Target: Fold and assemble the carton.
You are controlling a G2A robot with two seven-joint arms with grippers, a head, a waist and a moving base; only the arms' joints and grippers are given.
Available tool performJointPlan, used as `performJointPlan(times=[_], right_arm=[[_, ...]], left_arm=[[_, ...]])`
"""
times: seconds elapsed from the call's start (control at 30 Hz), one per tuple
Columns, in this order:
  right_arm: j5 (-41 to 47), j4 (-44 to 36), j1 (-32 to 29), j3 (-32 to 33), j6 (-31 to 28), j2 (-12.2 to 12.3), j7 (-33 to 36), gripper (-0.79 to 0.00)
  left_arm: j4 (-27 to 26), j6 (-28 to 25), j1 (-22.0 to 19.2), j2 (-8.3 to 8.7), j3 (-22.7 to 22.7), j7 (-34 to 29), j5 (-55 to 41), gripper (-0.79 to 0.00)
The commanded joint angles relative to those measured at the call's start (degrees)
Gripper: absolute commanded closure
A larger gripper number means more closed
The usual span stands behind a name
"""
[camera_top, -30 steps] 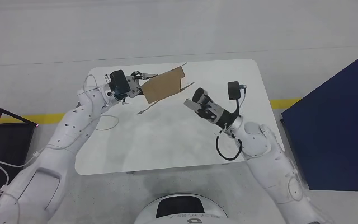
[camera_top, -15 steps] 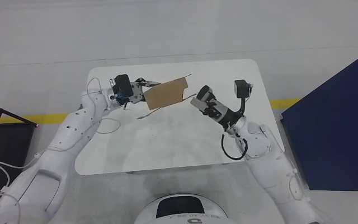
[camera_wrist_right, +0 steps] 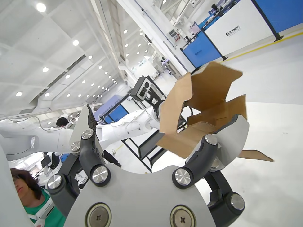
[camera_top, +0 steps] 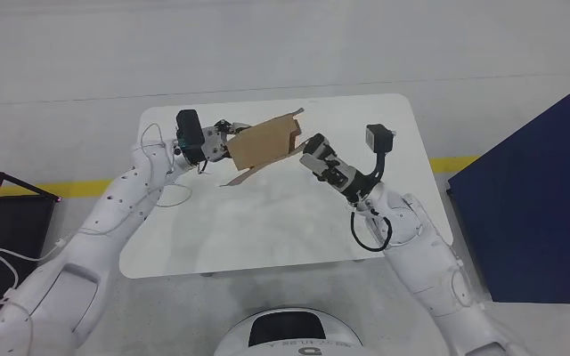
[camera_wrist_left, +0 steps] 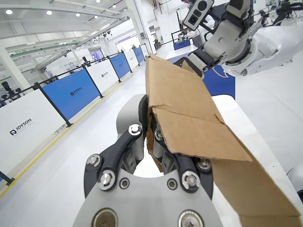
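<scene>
A brown cardboard carton (camera_top: 263, 144), partly unfolded with loose flaps, is held in the air over the far part of the white table (camera_top: 356, 222). My left gripper (camera_top: 228, 145) is shut on the carton's left edge; in the left wrist view its fingers (camera_wrist_left: 142, 114) pinch the cardboard (camera_wrist_left: 184, 100). My right gripper (camera_top: 305, 153) is open at the carton's right end. In the right wrist view the flaps (camera_wrist_right: 208, 95) spread just beyond the right gripper (camera_wrist_right: 163, 124), and one finger (camera_wrist_right: 236, 128) lies against a lower flap. The carton's inside is partly visible there.
A dark blue panel (camera_top: 517, 205) stands off the table's right side. A black frame (camera_top: 18, 214) sits on the floor to the left, by a yellow floor line. The near half of the table is bare.
The left gripper has turned and shifted the carton slightly while still holding it. The right gripper has moved left and away from me, up to the carton's right end.
</scene>
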Motion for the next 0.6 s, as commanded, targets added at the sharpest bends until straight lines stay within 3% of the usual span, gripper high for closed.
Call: performJointPlan(times=[0.0,0.4,0.57], right_arm=[[0.52,0.48,0.51,-0.55,-0.12,-0.11,0.46,-0.785],[5.24,3.00,2.55,-2.14,-2.01,-0.57,2.38,-0.785],[14.26,4.38,3.68,-3.80,-3.46,-0.61,7.82,-0.785]], left_arm=[[0.05,0.20,-0.27,-0.03,0.63,0.20,0.16,0.000],[0.55,1.30,-1.43,-0.18,4.24,1.30,-2.72,0.000],[0.27,0.89,-1.93,0.06,5.77,0.90,-5.78,0.000]])
